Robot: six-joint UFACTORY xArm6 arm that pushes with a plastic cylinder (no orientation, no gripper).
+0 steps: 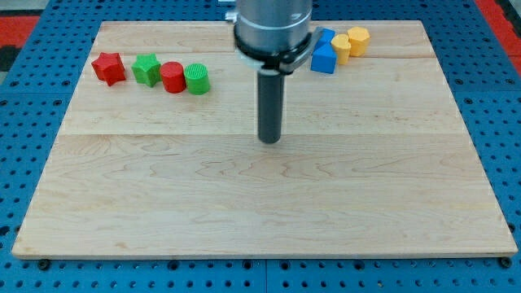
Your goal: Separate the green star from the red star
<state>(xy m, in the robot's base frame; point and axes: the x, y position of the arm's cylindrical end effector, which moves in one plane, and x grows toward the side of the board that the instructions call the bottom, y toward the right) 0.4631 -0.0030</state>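
Note:
The red star [108, 67] lies near the view's top left corner of the wooden board [260, 203]. The green star [146, 69] lies just to its right, a small gap between them. A red cylinder [172, 77] touches the green star's right side, and a green cylinder [197, 79] sits against the red cylinder. My tip [269, 140] rests on the board near the middle, well to the right of and below this row of blocks, touching none of them.
At the view's top right a blue block [323, 59] sits with another blue block [326, 37] behind it, next to a yellow block [342, 48] and a yellow hexagon [358, 39]. Blue pegboard [24, 163] surrounds the board.

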